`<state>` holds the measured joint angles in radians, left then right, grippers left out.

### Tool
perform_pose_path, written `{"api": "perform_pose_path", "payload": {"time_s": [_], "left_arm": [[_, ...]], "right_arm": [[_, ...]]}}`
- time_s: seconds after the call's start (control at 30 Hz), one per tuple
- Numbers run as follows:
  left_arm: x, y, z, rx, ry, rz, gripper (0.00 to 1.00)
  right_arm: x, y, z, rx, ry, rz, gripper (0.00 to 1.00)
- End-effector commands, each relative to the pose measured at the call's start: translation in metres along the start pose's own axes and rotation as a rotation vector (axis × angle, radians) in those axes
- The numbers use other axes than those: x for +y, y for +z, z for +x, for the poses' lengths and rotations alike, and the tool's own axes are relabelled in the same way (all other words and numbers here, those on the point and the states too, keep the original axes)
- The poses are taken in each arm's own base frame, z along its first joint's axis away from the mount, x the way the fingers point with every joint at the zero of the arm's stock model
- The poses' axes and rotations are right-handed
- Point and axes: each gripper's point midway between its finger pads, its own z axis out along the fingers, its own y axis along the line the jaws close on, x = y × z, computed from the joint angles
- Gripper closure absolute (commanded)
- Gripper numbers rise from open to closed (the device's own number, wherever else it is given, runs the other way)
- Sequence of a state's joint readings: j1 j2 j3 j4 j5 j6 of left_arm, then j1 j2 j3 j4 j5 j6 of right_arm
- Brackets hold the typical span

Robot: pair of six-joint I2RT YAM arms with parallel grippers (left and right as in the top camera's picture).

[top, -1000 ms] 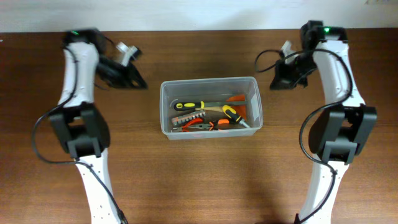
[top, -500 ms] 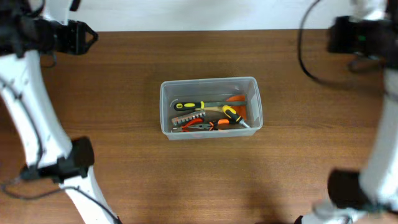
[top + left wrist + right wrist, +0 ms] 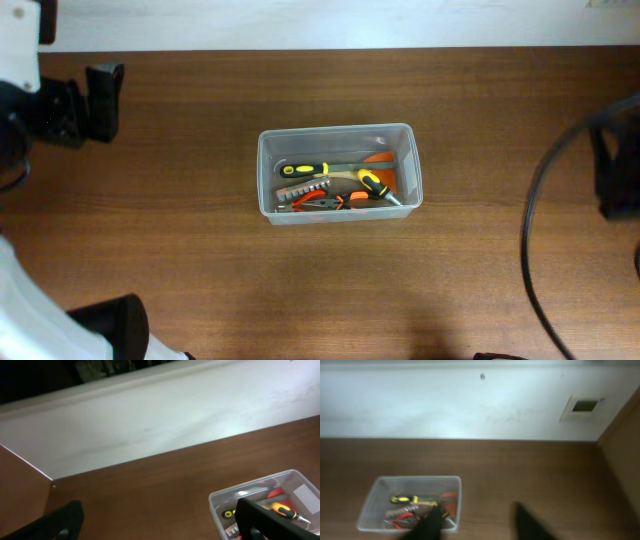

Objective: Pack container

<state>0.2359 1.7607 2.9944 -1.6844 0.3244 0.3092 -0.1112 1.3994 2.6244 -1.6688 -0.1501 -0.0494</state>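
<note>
Container [image 3: 338, 131] set at the middle of the table [image 3: 300, 290], hand tools [image 3: 335, 187] laid inside it, gathered toward its near wall, left gripper [image 3: 104, 103] held well apart to its left, right gripper [image 3: 476, 510] held well apart to its right, wall [image 3: 165, 415] seen behind the table's far edge

In the left wrist view the container [image 3: 250, 485] at lower right is cut by the bottom edge, as are the two dark fingers [image 3: 62, 522] of the left tool [image 3: 157, 512]. The right wrist view is blurred throughout: the right tool [image 3: 480, 520] is two smeared dark shapes at the bottom, one covering the container's right corner, but some hand tools [image 3: 405, 510] inside can still be told apart. Overhead, the left arm [image 3: 20, 50] and right arm [image 3: 615, 180] run off the frame's side edges.
</note>
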Motion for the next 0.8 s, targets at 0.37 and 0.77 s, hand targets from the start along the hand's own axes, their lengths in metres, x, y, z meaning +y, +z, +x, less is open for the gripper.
{"api": "perform_pose_path", "payload": {"time_s": [0.37,0.77], "left_arm": [[-0.001,-0.013,-0.002,-0.020,-0.009,-0.023,0.01],[-0.001,-0.013,-0.002,-0.020,-0.009,-0.023,0.01]], "right_arm": [[0.011,-0.068,0.003,-0.152,-0.028,0.007,0.01],[0.011,-0.069,0.005,-0.147,-0.027,0.007,0.01]]}}
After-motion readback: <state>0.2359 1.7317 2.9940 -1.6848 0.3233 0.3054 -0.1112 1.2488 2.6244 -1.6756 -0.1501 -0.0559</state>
